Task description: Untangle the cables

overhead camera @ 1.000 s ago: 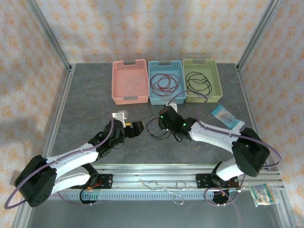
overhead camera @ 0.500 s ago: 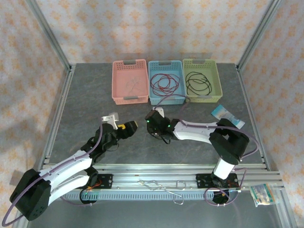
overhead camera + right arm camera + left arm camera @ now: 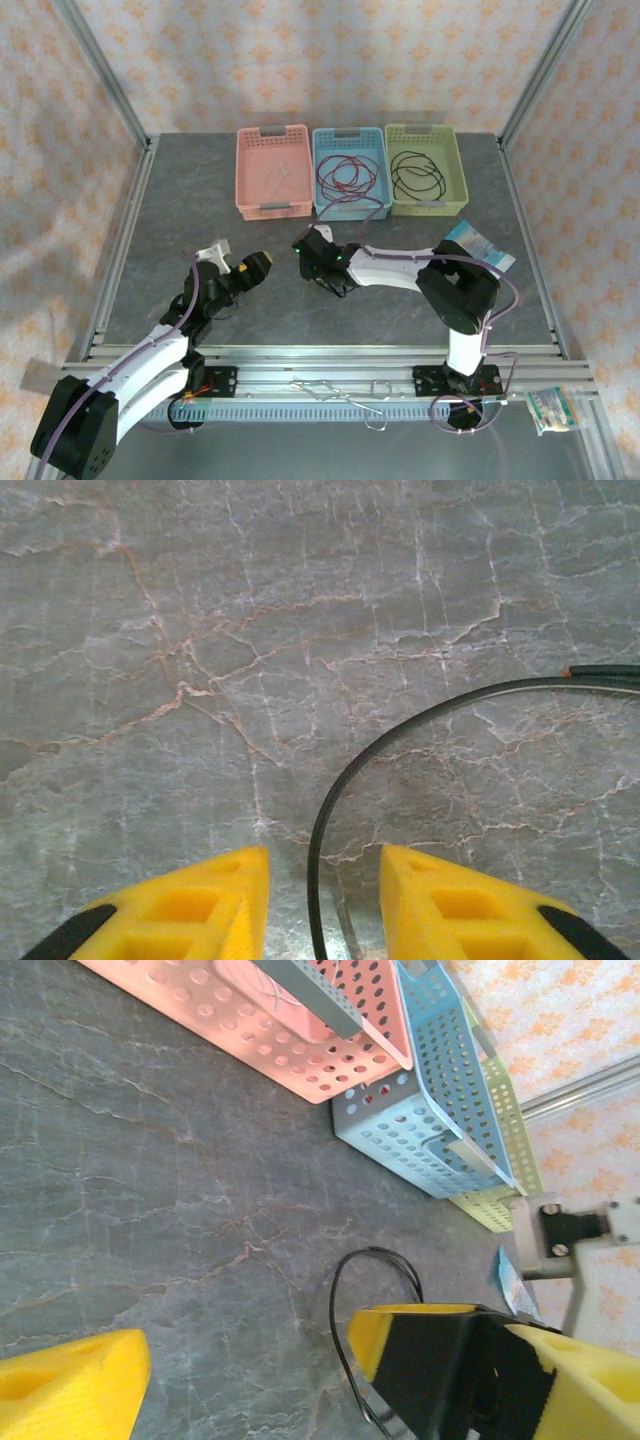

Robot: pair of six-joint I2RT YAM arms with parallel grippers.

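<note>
Mostly, the sorting looks done. Well beyond both claws, a white cable [image 3: 278,178] lies in the pink basket [image 3: 273,210], a red cable [image 3: 345,172] in the blue basket [image 3: 349,211] and a black cable [image 3: 418,172] in the green basket [image 3: 426,207]. One loose black cable [image 3: 400,728] lies on the table [image 3: 180,220]. It curves ahead of the right claw [image 3: 322,910] and runs back between its partly open fingers, unpinched. The left claw [image 3: 250,1355] gapes wide and empty, with that loop beside its right finger. As I judge it, only this last cable needs sorting.
</note>
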